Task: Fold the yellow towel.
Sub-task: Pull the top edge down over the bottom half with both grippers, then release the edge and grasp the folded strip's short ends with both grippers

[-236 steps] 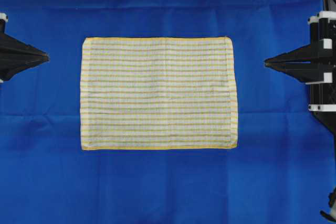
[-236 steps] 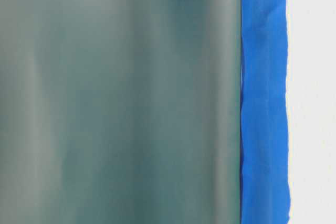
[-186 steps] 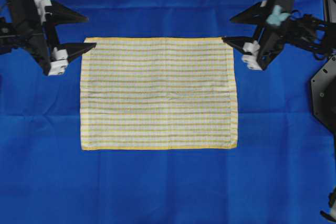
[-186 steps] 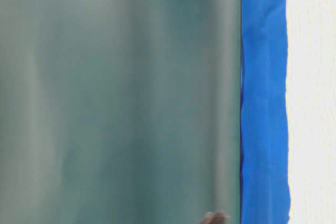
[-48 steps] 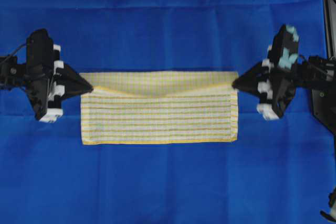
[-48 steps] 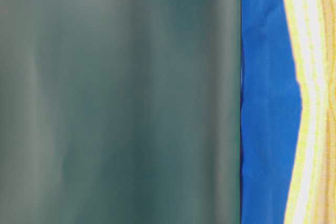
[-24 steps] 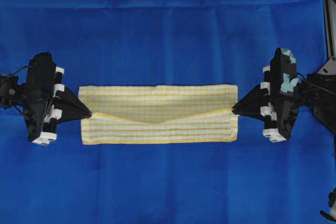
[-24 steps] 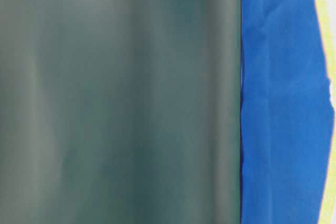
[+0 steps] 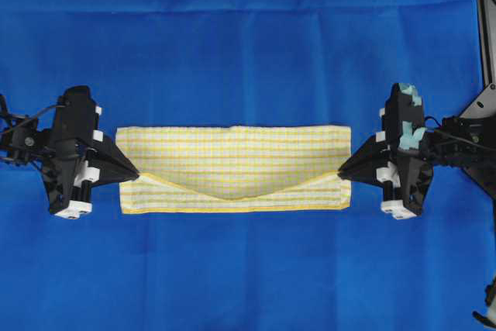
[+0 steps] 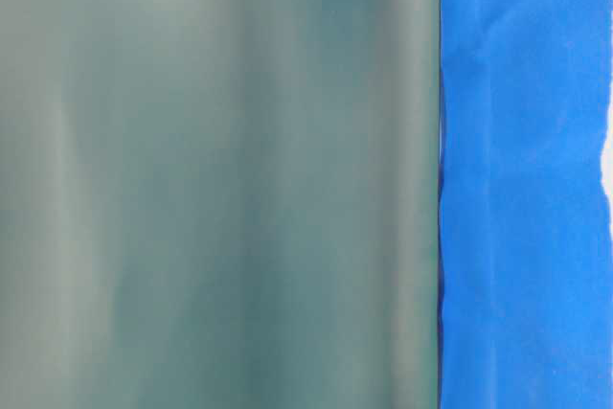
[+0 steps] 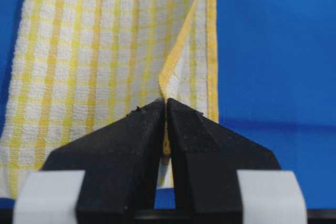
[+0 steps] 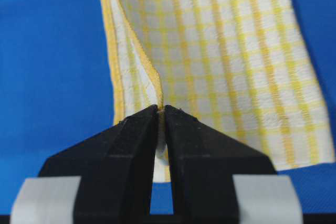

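Left gripper [image 11: 166, 109] clenched on towel [image 11: 105, 51] corner hem, pinched between closed jaws in wrist view; right gripper [image 12: 160, 111] likewise clamped on opposite corner of towel [image 12: 220, 51]. From overhead: towel [image 9: 232, 156] flat on blue cloth [image 9: 248, 36] mid-table, now a narrow band, far half carried over the near half. Left gripper [image 9: 136, 171] at left end, right gripper [image 9: 342, 171] at right end, both just short of near hem. Compared with a second ago: held edge dragged further toward near side, visible lower layer shrunk to a thin strip, middle of carried edge sagging in a V almost onto near hem. Meaning for task: first lengthwise fold nearly complete, probably only a little more travel before corners align and release; sag in the centre could leave an uneven edge. Table-level view: only blurred grey-green surface and blue cloth [image 10: 517, 179], a thin pale sliver at the right edge too small to identify. Containers: none in any view, nothing to report inside any.
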